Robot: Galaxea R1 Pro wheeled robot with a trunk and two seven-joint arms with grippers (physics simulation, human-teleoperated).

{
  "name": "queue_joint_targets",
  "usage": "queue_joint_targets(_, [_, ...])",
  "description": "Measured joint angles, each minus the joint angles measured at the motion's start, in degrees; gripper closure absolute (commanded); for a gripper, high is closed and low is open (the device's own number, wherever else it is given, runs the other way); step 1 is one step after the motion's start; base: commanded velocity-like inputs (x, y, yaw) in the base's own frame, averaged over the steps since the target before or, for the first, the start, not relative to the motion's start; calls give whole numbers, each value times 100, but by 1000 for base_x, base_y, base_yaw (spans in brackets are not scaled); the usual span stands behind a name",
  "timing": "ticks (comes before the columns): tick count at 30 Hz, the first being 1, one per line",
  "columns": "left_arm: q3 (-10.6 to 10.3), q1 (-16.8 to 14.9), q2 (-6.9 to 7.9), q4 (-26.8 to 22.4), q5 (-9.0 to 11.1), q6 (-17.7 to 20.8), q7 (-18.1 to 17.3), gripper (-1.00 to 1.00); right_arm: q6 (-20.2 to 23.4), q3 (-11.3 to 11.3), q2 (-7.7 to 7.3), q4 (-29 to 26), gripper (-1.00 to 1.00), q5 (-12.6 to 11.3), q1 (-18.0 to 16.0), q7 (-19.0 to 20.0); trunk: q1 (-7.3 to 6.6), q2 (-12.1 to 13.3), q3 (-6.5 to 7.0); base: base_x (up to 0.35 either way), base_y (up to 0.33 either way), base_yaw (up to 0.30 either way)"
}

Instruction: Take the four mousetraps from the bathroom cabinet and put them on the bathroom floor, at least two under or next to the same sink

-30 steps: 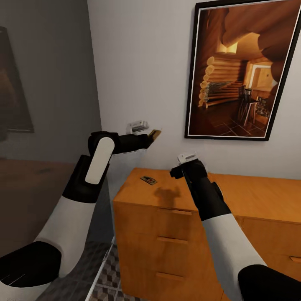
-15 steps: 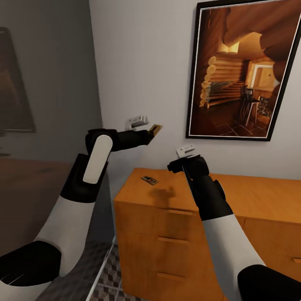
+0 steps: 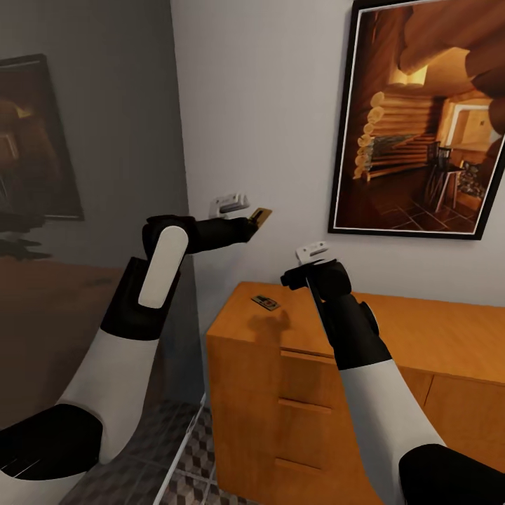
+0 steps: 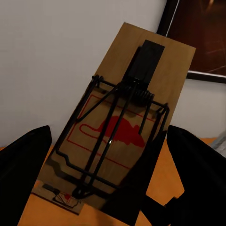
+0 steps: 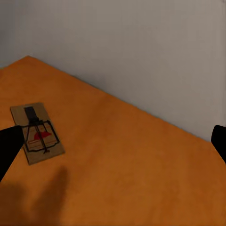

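Where pincer (image 3: 254, 221) grips: flat wooden mousetrap (image 4: 123, 123).

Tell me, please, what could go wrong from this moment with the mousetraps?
1. The left claw holds a mousetrap raised above the cabinet; it may slip and fall onto the wood.
2. The right claw is open near the mousetrap on the cabinet top, which lies close to the corner edge; a clumsy approach might push it off.

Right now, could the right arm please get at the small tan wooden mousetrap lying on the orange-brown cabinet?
Probably yes: the mousetrap lies in the open on the cabinet top, and the right gripper, jaws open, faces it with nothing between.
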Motion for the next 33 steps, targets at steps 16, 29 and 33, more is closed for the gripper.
queue_joint_targets(16, [-14, -3, 0, 11, 5, -1, 67, 100, 1, 21, -23, 4, -100, -477, -3, 93, -1, 0, 0, 15, -17, 3])
queue_joint_targets(29, [-36, -5, 4, 8, 3, 7, 44, 100, 1, 25, -43, 10, -100, -489, -3, 90, 0, 0, 0, 78, -79, 0])
queue_joint_targets(33, [-40, -3, 2, 7, 3, 5, 43, 100, 1, 20, -47, 55, -100, -502, -13, 95, 0, 0, 0, 5, -5, 0])
